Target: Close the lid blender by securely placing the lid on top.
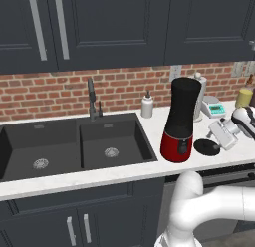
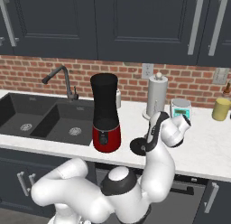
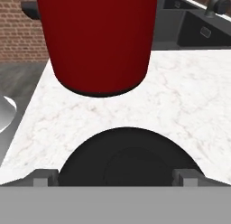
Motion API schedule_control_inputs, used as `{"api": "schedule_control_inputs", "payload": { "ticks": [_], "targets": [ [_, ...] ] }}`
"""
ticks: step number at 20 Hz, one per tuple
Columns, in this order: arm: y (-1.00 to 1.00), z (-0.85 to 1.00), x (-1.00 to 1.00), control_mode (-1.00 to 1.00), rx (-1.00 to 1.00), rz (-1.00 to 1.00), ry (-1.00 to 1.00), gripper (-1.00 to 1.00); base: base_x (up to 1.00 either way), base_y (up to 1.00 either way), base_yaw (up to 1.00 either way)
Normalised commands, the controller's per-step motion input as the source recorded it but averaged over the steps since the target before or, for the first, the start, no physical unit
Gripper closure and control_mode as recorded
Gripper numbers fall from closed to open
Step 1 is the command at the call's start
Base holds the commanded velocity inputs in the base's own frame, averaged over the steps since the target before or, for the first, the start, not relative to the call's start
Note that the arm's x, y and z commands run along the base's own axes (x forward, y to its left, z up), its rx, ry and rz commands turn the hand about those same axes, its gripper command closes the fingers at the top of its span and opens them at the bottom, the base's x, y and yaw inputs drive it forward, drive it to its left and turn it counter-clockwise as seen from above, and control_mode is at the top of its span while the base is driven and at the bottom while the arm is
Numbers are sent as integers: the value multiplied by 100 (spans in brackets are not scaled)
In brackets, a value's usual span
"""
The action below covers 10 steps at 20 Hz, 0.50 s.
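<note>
The blender (image 1: 180,119) stands on the white counter right of the sink, a tall black jar with an open mouth on a red base (image 3: 97,42). Just right of it the lid (image 1: 206,147), a flat black disc, lies flat on the counter. In the right base view the lid (image 2: 136,146) is partly hidden behind the hand. My gripper (image 1: 213,139) is low over the lid and open. In the hand view its fingertips (image 3: 45,178) sit at either side of the lid (image 3: 128,160), and the gripper (image 3: 116,178) holds nothing.
A double black sink (image 1: 74,146) with a faucet (image 1: 92,99) lies left of the blender. Behind it stand a white soap bottle (image 1: 147,105), a paper towel roll (image 2: 157,96), a small scale (image 2: 181,108) and a yellow jar (image 2: 221,109). The counter's front edge (image 1: 124,174) is close.
</note>
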Motion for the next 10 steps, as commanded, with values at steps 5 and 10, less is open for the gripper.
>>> {"api": "schedule_control_inputs", "payload": {
  "ticks": [5, 10],
  "targets": [
    [0, -12, 22, -100, -1, 0, 0, -100, 0, 0, 0],
    [0, -17, 8, -100, -2, 0, 0, -100, 0, 0, 0]
  ]
}}
